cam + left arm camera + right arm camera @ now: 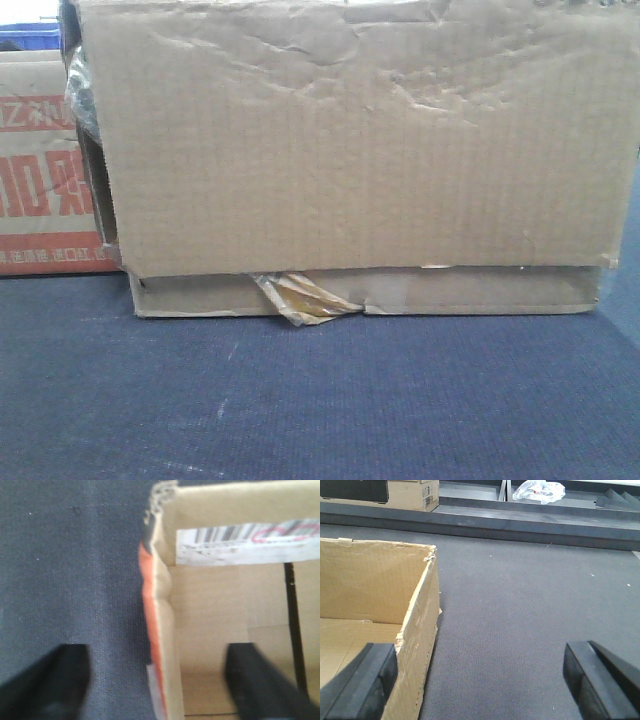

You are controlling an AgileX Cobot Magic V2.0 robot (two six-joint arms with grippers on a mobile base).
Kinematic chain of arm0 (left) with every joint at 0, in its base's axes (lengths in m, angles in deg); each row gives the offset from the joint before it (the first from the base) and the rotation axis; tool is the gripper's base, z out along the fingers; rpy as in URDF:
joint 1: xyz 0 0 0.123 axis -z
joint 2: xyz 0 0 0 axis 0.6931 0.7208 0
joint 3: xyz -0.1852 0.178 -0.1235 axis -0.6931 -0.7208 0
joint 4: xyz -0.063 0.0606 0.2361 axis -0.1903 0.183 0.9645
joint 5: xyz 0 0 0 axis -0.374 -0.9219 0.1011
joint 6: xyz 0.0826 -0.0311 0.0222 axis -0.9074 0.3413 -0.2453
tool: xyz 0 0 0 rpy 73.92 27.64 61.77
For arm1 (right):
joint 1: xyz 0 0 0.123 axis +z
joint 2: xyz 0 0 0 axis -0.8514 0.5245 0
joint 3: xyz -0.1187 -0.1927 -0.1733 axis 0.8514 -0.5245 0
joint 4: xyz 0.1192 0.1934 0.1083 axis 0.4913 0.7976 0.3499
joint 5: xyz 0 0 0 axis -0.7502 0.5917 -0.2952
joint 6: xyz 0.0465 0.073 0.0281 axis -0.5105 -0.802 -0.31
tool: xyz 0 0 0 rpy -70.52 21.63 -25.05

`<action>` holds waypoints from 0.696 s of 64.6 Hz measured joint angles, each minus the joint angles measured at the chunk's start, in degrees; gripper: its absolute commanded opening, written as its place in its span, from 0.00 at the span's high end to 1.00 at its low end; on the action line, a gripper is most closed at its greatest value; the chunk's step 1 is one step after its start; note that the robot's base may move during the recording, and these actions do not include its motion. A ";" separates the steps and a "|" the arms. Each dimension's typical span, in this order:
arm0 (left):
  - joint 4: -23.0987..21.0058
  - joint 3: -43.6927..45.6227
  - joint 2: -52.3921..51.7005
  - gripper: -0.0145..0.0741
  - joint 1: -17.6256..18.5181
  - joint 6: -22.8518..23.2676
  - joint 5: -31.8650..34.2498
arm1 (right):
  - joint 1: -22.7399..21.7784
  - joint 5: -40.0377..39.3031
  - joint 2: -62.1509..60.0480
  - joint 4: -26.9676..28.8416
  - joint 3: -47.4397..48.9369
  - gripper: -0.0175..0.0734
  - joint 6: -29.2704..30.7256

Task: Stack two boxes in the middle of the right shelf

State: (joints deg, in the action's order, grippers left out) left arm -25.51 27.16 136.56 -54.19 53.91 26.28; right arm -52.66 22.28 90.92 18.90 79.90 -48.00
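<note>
Brown cardboard is filling the front view: the big box point(350, 140) is resting on the dark blue bench point(320, 400). The right tool point(480, 650) is hanging wide open over the big box's torn side wall point(420, 630), one half inside the box and one half outside. The left tool point(157, 655) is wide open too, standing over a cardboard wall with an orange edge point(152, 615).

Things may be going wrong soon. That side wall is looking thin and ripped at the top, so a hard pinch may be bending or tearing it. If the tools are only pinching the top box, the flat one may be slipping off or staying behind. The tan tape point(300, 297) is peeling — the bottom may be coming loose.

Only the right wrist view is showing a shelf. The big box is hiding both tools in the front view. The left wrist view is looking blurry, and I cannot tell if the orange-edged wall belongs to the big box or to the red-lettered box point(45, 190) behind it.
</note>
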 measured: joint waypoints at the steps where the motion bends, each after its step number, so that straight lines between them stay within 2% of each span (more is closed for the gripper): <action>1: 0.12 0.00 0.00 0.65 0.00 0.00 0.00 | 0.00 0.00 0.00 0.00 0.00 0.20 0.00; 7: 0.46 0.04 0.00 0.97 0.00 -0.13 0.10 | 0.00 0.00 0.00 0.00 0.00 0.20 0.00; 22: 1.21 0.13 0.00 0.96 0.00 1.40 -0.62 | 0.00 0.00 0.00 0.00 0.00 0.20 0.00; 34: 7.15 0.26 -1.99 0.96 -0.17 7.99 -2.69 | 0.13 0.00 0.00 0.00 0.00 0.20 0.00; 45: 10.82 2.70 -7.91 0.96 -0.97 10.08 -3.03 | 0.13 0.00 0.00 0.00 0.00 0.20 0.00</action>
State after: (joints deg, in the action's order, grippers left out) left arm -14.69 29.85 128.65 -55.16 63.99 23.24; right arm -52.53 22.28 90.92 18.90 79.90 -48.00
